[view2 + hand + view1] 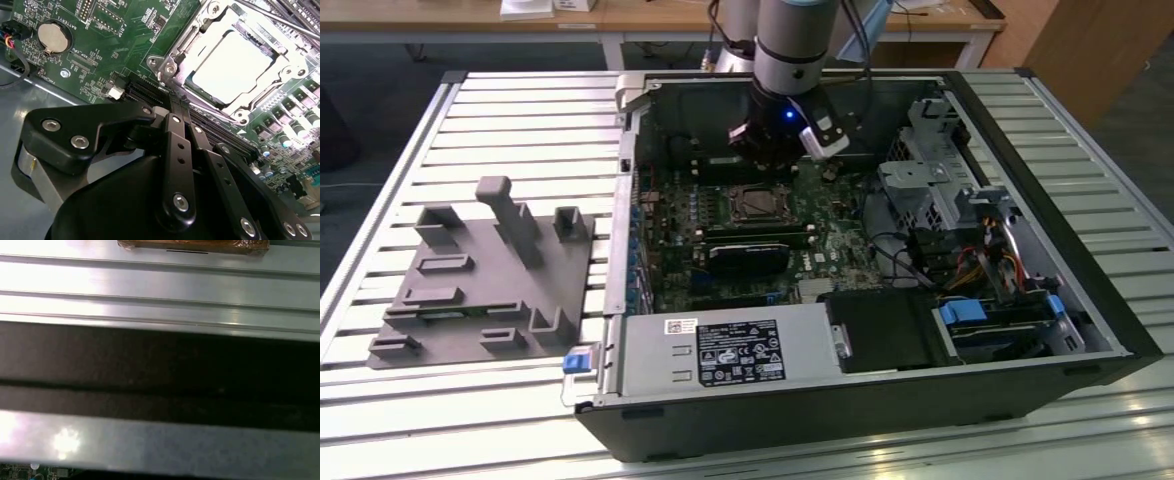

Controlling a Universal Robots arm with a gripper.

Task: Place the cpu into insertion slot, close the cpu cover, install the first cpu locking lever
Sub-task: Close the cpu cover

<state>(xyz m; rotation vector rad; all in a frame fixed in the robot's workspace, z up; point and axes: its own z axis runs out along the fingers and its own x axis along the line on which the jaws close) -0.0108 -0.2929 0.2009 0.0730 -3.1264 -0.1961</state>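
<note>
One dull silver-grey square cpu (231,60) sits under the silvery metal cpu cover (187,47), frame's upper right; my black gripper (175,112), fingers together, should press levers slowly.

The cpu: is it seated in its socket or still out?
In. In the second wrist view the cpu lies flat inside the socket, the metal cover framing it.

The exterior view looks down from high in front at the open computer case (854,250) on the desk (480,100). The second wrist view sits close over the motherboard (90,50), shared with the exterior view; the first wrist view faces the case wall (160,370)
</note>
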